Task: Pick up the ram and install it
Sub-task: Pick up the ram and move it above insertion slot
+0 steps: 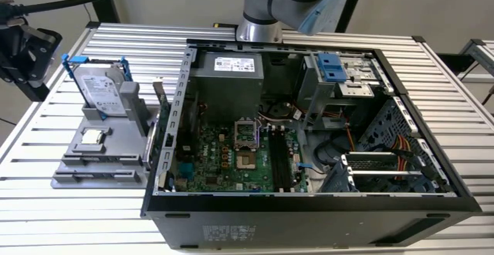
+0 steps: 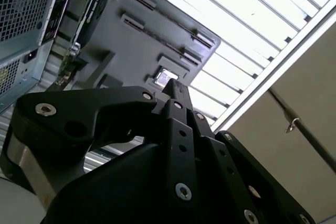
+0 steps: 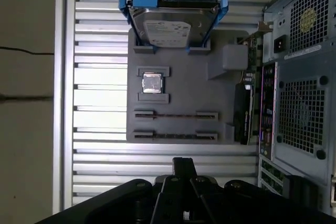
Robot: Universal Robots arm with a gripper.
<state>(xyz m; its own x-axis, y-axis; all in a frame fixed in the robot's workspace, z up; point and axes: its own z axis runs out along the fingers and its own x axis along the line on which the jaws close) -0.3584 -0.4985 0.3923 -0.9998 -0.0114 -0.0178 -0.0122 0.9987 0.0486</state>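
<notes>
My tool has its fingers together, with nothing between them. In the first wrist view its black tip is over the slats of the bench, just off the edge of the grey tray. It is on the side where the two long slots run and touches nothing. The second wrist view shows the same closed tool with the tray beyond it.

The ram is in the tray, as far as I can tell. It shows as a thin dark strip, edge-up, in the long slot nearer the small square chip. Only its top edge shows, so I cannot make out its face. The second long slot lies just beside it, nearer my tool.

At the far end of the tray a silver hard drive stands upright in a blue frame. A dark card with a green edge stands along the side of the tray next to the computer case.

In the exterior view the case lies open on the bench to the right of the tray. The green motherboard faces up inside it, and its long black slots are well apart from the ram. My arm rises behind the case.
</notes>
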